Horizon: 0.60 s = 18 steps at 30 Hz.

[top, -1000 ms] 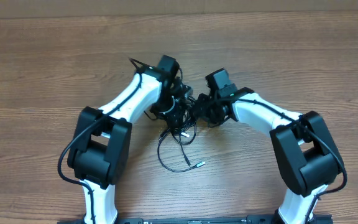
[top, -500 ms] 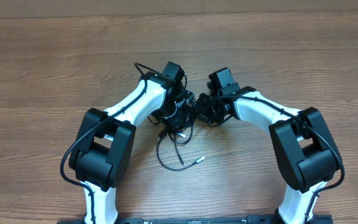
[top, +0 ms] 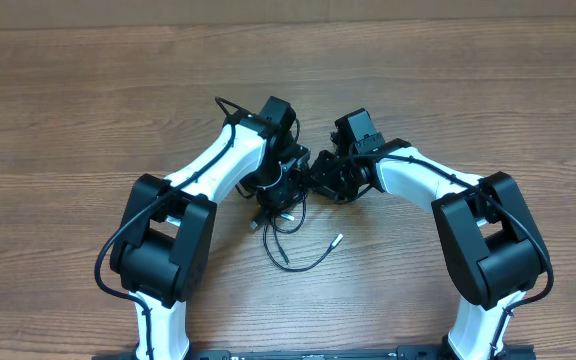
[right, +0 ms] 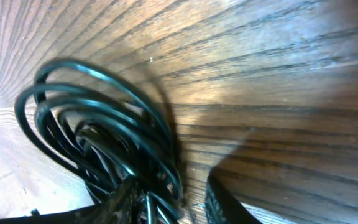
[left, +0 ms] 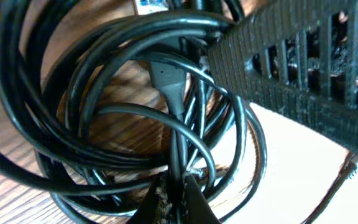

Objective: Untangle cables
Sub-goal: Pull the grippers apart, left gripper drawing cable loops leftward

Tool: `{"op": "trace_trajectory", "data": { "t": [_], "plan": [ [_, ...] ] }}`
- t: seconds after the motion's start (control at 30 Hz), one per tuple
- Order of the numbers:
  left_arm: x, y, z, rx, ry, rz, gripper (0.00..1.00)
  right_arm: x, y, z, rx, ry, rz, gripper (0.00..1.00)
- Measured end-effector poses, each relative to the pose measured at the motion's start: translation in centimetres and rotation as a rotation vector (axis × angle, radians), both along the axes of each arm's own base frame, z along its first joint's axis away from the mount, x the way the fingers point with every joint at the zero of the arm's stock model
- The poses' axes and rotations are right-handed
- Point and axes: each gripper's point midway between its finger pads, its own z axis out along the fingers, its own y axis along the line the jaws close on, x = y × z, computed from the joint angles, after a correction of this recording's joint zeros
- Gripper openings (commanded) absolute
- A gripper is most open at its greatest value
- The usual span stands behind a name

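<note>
Several loops of the cables (left: pixel 135 93) bunch just above your left fingers (left: pixel 197 211), which are clenched on one strand. Your right fingers (right: pixel 225 199) stand parted beside the coil. Pinch one loop only, then draw it slowly across the worktop (top: pixel 418 80).

The overhead camera looks straight down on the wooden tabletop (top: pixel 88 90) from well above, with the arm bases at the near edge and both wrists meeting around the middle. The left wrist camera sits very close, facing along the left tool (left: pixel 173 202) into the cables (left: pixel 104 124), which fill most of its frame. The right wrist camera is just as close, looking low over the right tool (right: pixel 173 202) across the wood grain. All three views share the cable bundle.
</note>
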Motion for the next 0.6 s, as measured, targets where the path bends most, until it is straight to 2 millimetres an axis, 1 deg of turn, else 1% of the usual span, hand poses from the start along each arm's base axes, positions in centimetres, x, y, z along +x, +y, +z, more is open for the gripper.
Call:
{"op": "trace_trajectory", "data": {
  "t": [0.17,0.37,0.43,0.6],
  "plan": [
    [0.1,0.3,1.0,0.021,0.01,0.003,0.04,0.0,0.1,0.1,0.007,-0.001,0.003,0.39],
    [1.0,0.0,2.7,0.017,-0.009,0.002,0.04,0.1,0.5,0.4,0.026,-0.019,0.028,0.41],
    [1.1,-0.1,3.0,0.015,-0.012,0.002,0.04,0.1,1.0,0.5,0.052,-0.043,0.074,0.42],
    [1.1,-0.1,3.1,0.003,-0.007,-0.004,0.04,-0.1,1.3,0.6,0.07,-0.063,0.124,0.43]
  ]
}}
